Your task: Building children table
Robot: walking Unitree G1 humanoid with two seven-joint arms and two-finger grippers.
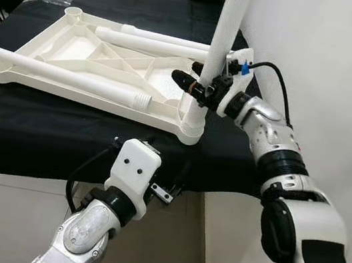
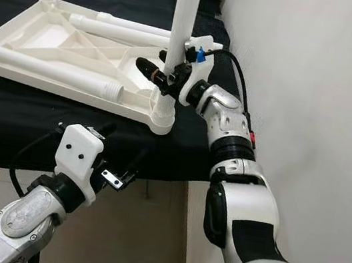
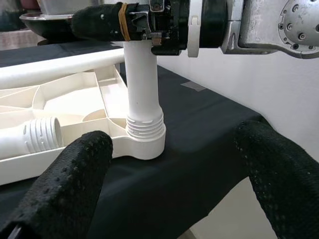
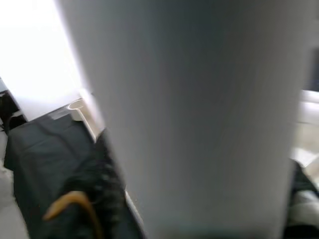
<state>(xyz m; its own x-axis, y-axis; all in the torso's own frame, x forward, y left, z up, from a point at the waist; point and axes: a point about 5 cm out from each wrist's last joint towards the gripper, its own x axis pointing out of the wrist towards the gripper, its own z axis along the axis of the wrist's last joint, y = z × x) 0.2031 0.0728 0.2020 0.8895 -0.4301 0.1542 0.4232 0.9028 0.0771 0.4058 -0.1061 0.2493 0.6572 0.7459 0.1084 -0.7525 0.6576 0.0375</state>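
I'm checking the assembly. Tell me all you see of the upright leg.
The upright leg is a white plastic tube, threaded at its lower end, standing in the near right corner socket of the upturned tabletop. The right hand is shut around it low down. Its top runs out of view.

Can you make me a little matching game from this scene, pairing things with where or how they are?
Things:
1. upright table leg
2. loose table legs
3. left hand
4. right hand

States:
A. open, below the table edge
B. lying flat on the upturned tabletop
C. standing in a corner socket
D. shut around a leg

Pairs: 1-C, 2-B, 3-A, 4-D
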